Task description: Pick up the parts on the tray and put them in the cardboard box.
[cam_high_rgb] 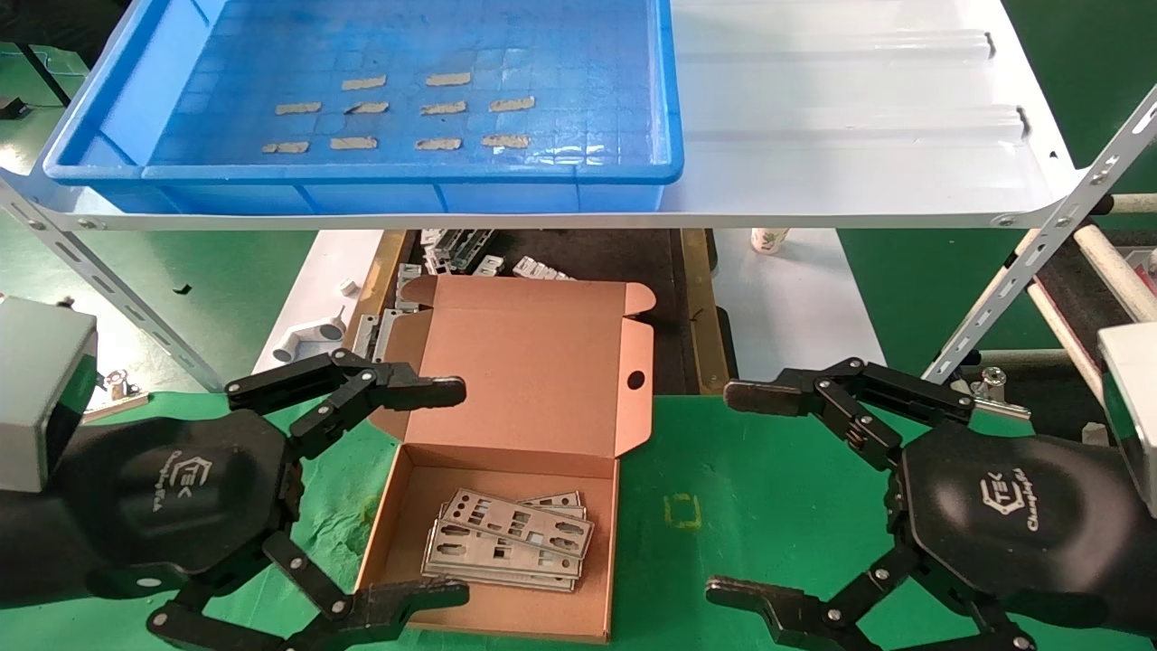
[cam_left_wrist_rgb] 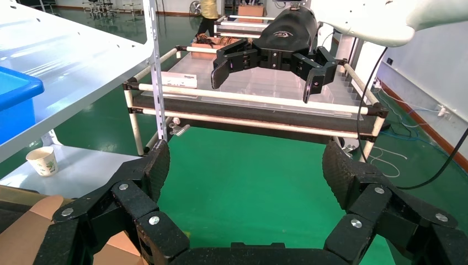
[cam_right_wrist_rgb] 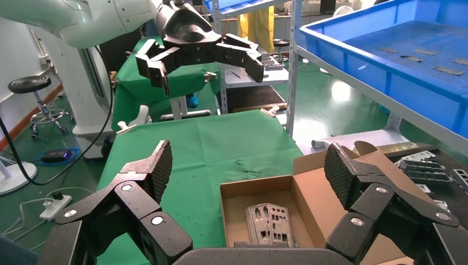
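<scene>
The blue tray (cam_high_rgb: 108, 108) rests on the white shelf at the upper left, its floor showing only grey tape strips (cam_high_rgb: 443, 108). Below it the cardboard box (cam_high_rgb: 398, 506) lies open on the green cloth with its lid up, and several silver parts (cam_high_rgb: 506, 538) are stacked inside, also seen in the right wrist view as parts (cam_right_wrist_rgb: 267, 223) in the box (cam_right_wrist_rgb: 309, 190). My left gripper (cam_high_rgb: 452, 493) is open at the box's left side, its fingers empty. My right gripper (cam_high_rgb: 737, 493) is open over bare green cloth to the right of the box, also empty.
The white shelf (cam_high_rgb: 859, 117) and its slanted metal struts (cam_high_rgb: 1039, 262) hang over the far side of the workspace. Bent metal brackets (cam_high_rgb: 452, 249) lie on a dark mat behind the box. A paper cup (cam_high_rgb: 768, 240) and a white pipe fitting (cam_high_rgb: 307, 339) stand nearby.
</scene>
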Robot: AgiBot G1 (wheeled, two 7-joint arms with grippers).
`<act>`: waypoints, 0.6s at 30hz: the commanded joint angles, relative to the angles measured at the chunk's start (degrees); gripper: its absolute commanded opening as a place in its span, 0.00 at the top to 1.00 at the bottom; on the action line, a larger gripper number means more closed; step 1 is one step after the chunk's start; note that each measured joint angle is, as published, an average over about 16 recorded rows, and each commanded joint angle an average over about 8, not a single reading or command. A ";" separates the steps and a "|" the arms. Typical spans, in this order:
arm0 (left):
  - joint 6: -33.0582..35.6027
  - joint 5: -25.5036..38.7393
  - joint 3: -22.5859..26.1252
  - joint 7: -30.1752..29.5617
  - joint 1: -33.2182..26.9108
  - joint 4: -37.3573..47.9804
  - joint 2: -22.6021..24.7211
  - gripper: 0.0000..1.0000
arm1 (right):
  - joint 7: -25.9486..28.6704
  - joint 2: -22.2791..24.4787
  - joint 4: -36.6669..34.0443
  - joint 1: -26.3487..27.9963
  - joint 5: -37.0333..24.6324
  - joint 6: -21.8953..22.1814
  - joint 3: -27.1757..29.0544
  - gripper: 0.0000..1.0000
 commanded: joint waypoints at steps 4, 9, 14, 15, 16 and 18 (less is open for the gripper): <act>0.00 0.00 0.00 0.00 0.00 0.00 0.00 0.00 | 0.00 0.00 0.00 0.00 0.00 0.00 0.00 0.00; 0.00 0.00 0.00 0.00 0.00 0.00 0.00 0.00 | 0.00 0.00 0.00 0.00 0.00 0.00 0.00 0.00; 0.00 0.00 0.00 0.00 0.00 0.00 0.00 0.00 | 0.00 0.00 0.00 0.00 0.00 0.00 0.00 0.00; 0.00 0.00 0.00 0.00 0.00 0.00 0.00 0.00 | 0.00 0.00 0.00 0.00 0.00 0.00 0.00 0.00; 0.00 0.00 0.00 0.00 0.00 0.00 0.00 0.00 | 0.00 0.00 0.00 0.00 0.00 0.00 0.00 0.00; 0.00 0.00 0.00 0.00 0.00 0.00 0.00 0.00 | 0.00 0.00 0.00 0.00 0.00 0.00 0.00 0.00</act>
